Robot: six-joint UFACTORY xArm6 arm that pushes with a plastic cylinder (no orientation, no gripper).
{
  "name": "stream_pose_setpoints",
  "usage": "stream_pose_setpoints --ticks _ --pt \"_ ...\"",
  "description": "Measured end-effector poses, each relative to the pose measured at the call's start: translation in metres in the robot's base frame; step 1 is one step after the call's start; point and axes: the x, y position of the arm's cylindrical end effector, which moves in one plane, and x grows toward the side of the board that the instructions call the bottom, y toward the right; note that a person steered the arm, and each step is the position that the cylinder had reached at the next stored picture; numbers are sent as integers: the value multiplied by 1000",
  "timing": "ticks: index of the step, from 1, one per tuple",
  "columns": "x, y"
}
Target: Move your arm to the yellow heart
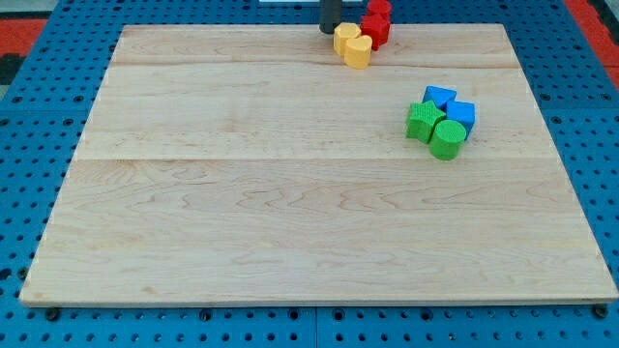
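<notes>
Two yellow blocks sit together at the view's top centre. The lower one (pixel 359 52) looks like the yellow heart. The upper yellow block (pixel 345 37) is a hexagonal prism. My tip (pixel 329 31) is the end of a dark rod coming in from the top edge. It stands just left of the upper yellow block, close to or touching it, and a little up-left of the heart.
Two red blocks (pixel 376 26) (pixel 380 8) press against the yellow pair on the right, at the board's top edge (pixel 242 27). Further right and lower is a cluster: a blue triangle (pixel 439 97), a blue cube (pixel 463 114), a green star (pixel 423 121) and a green cylinder (pixel 447 139).
</notes>
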Motion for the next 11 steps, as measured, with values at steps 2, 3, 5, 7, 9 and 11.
stream_pose_setpoints --ticks 2,3,5,7,9,11 --pt "66 -2" --pt "80 -7" --pt "128 -67" --pt "132 53" --pt "89 93" --pt "93 91"
